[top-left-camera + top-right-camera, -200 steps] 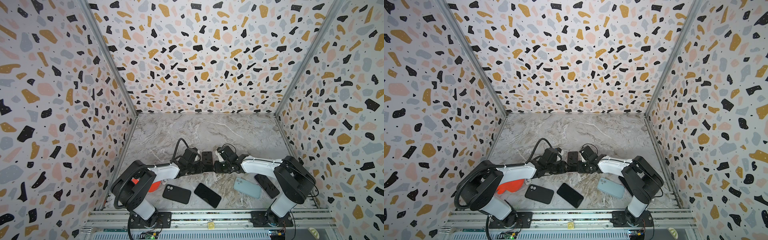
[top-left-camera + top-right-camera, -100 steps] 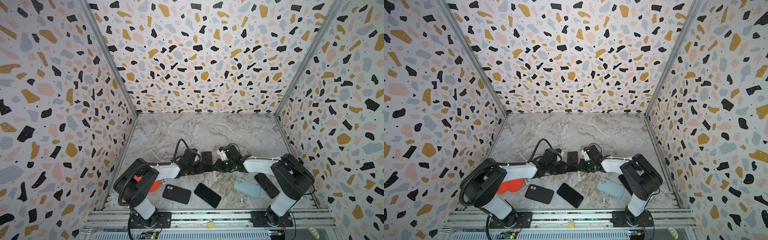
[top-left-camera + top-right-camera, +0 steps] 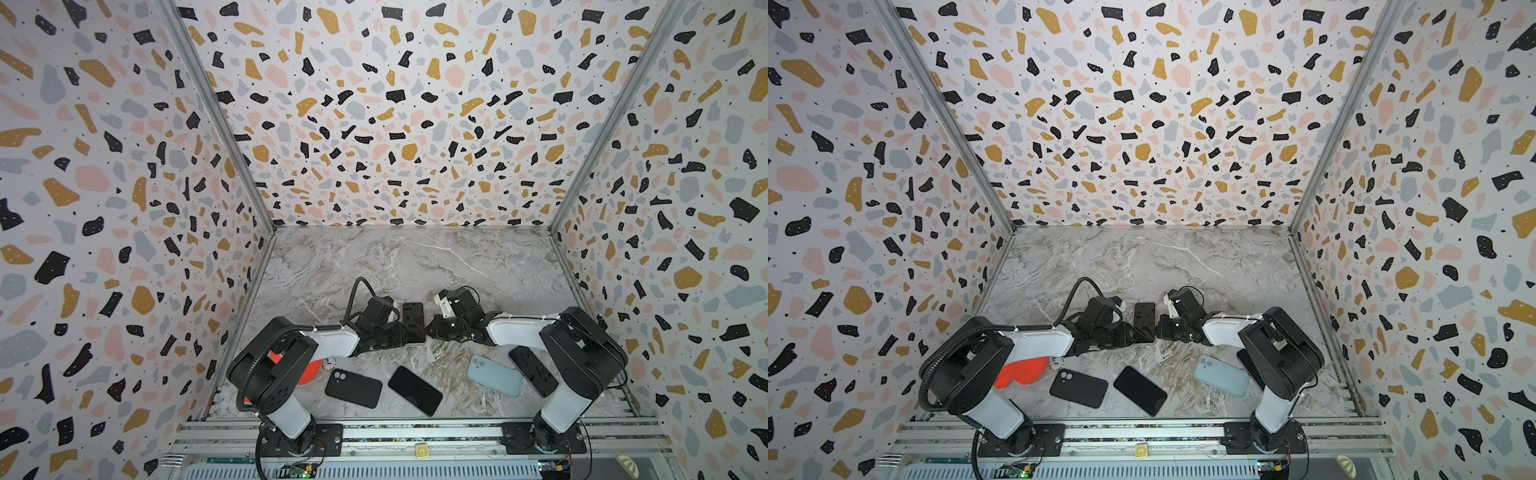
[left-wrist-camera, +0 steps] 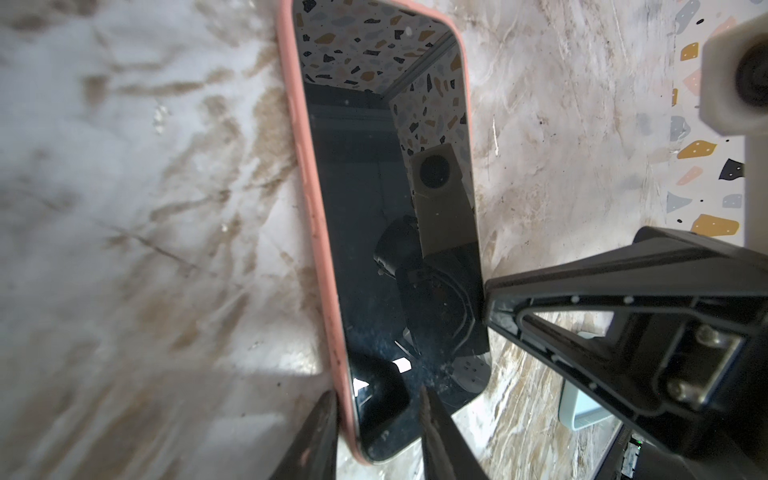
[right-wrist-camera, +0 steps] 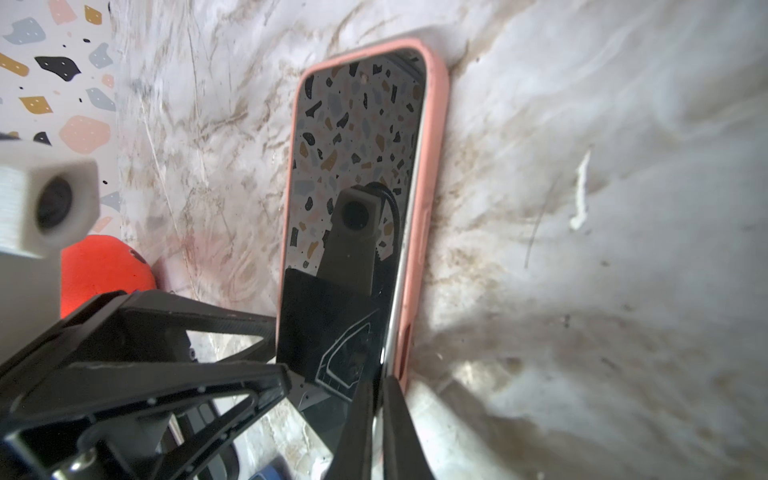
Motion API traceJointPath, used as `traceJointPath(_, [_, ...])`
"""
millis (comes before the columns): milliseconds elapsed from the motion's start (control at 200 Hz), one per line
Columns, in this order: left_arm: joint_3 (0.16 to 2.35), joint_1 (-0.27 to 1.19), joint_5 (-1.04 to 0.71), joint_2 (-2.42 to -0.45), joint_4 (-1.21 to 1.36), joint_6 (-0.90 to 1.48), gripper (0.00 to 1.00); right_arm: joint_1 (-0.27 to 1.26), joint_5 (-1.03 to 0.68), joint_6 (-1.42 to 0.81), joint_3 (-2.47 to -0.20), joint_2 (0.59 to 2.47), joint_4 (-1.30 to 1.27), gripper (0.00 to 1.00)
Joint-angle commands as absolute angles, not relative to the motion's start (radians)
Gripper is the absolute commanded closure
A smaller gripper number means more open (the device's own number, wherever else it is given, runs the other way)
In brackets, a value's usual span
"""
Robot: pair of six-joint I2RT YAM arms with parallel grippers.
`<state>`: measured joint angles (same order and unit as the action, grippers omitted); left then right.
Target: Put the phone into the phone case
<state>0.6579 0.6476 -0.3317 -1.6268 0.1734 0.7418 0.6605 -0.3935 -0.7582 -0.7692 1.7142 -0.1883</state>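
Phone, a black glass-fronted slab, lies flat near the middle of the marble-patterned desk, screen up, sitting in a salmon-pink soft case whose lip shows along one long side and round the far end. Change over the last second: the right gripper has drawn its fingers nearly together, and they are now shut on each other at the near right edge of phone and case, where a second ago they stood apart and the arm sat slightly nearer the phone. Reading: the phone's silver side still shows above the lip on the right, so the seating is not shown to be close to done, and the near end is half hidden by both tools and I cannot confirm the lip is over all round. Left gripper has not shifted; its fingers stay part spread, straddling the opposite near corner, one outside the pink lip and one over the glass, steadying it. Along the desk's front edge, untouched: a black case, a bare black phone, a pale blue phone, another dark phone. Orange object under the left arm.
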Motion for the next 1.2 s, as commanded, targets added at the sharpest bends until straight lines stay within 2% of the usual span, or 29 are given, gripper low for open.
traceJointPath(0, [0.635,0.658,-0.359,-1.663,0.228,0.741,0.65,0.727,-0.413,-0.742,-0.735,1.802,-0.118,0.93])
traceJointPath(230, [0.627,0.658,-0.354,-1.637,0.21,0.737,0.65,0.732,-0.36,-0.707,-0.784,1.749,-0.007,0.93])
traceJointPath(451, [0.611,0.657,-0.328,-1.58,0.165,0.721,0.63,0.736,-0.233,-0.68,-0.866,1.619,0.159,0.86])
traceJointPath(596, [0.593,0.655,-0.311,-1.54,0.161,0.722,0.54,0.758,-0.204,-0.713,-0.875,1.57,0.174,0.84])
traceJointPath(866, [0.595,0.655,-0.324,-1.558,0.176,0.735,0.56,0.793,-0.177,-0.756,-0.892,1.605,0.154,0.81])
traceJointPath(1081, [0.601,0.655,-0.354,-1.593,0.209,0.745,0.57,0.811,-0.141,-0.786,-0.929,1.637,0.188,0.89])
traceJointPath(1191, [0.604,0.655,-0.355,-1.599,0.206,0.738,0.58,0.814,-0.112,-0.793,-0.928,1.637,0.2,0.9])
